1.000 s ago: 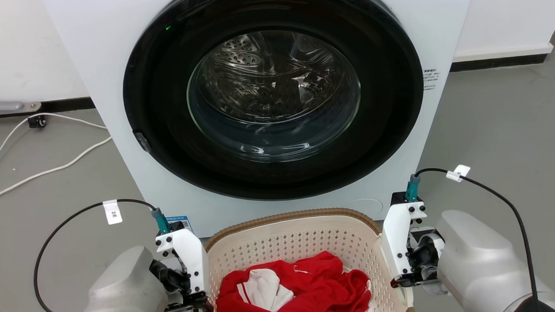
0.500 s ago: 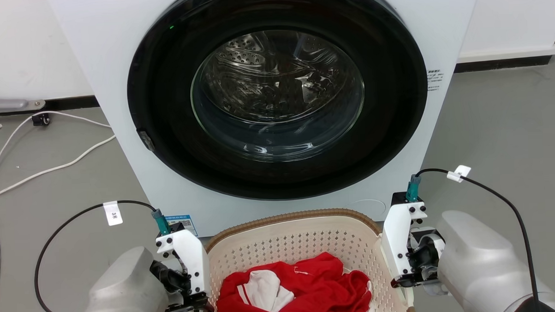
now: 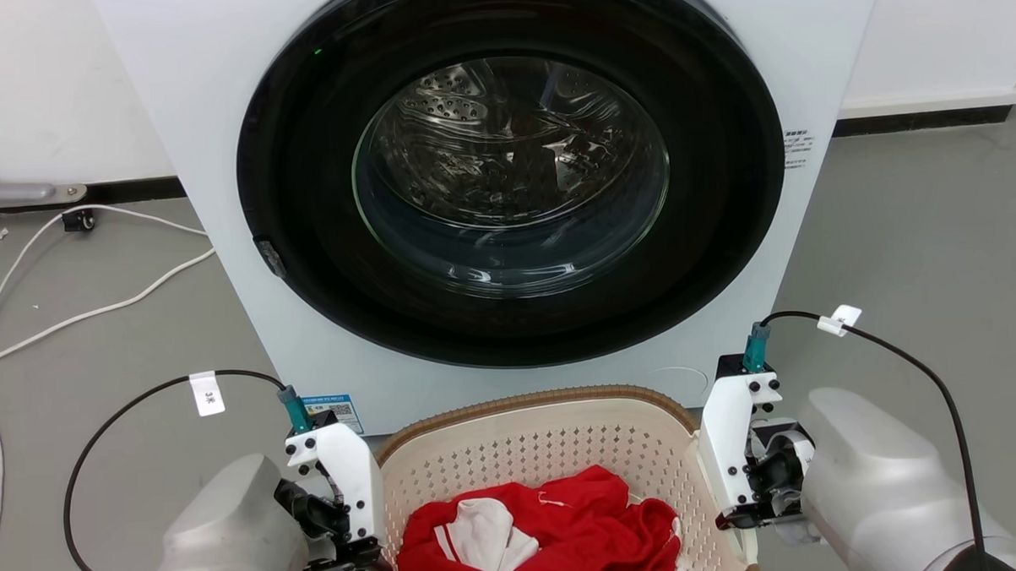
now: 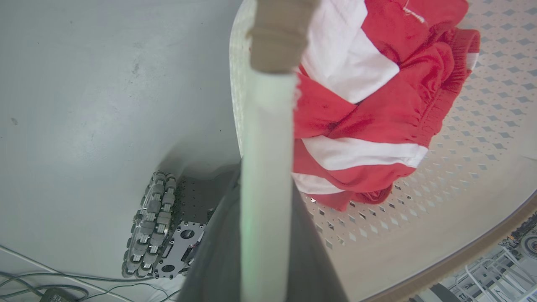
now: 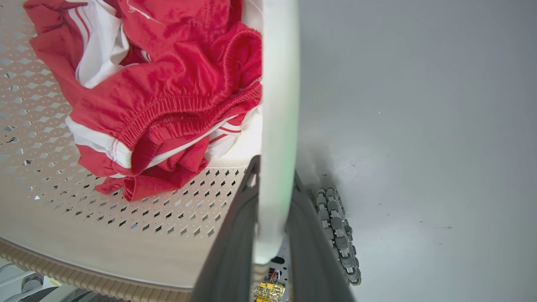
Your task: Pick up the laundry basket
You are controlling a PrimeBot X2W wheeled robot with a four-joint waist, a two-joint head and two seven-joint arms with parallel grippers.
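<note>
The laundry basket, cream-white and perforated with a brown woven-look rim, sits at the bottom centre of the head view, just in front of the washer. Red-and-white clothes lie in it. My left gripper is shut on the basket's white left handle, one dark finger on each side of it. My right gripper is likewise shut on the white right handle. In the head view, both wrists flank the basket, and the fingertips show at its handles.
A white front-loading washer with its round glass door shut stands directly behind the basket. White cables trail over the grey floor at the left. My wheeled base shows under the basket's sides.
The whole head picture has shifted slightly, the washer drifting right and down, so the camera moved. Both grippers keep their hold on the handles.
</note>
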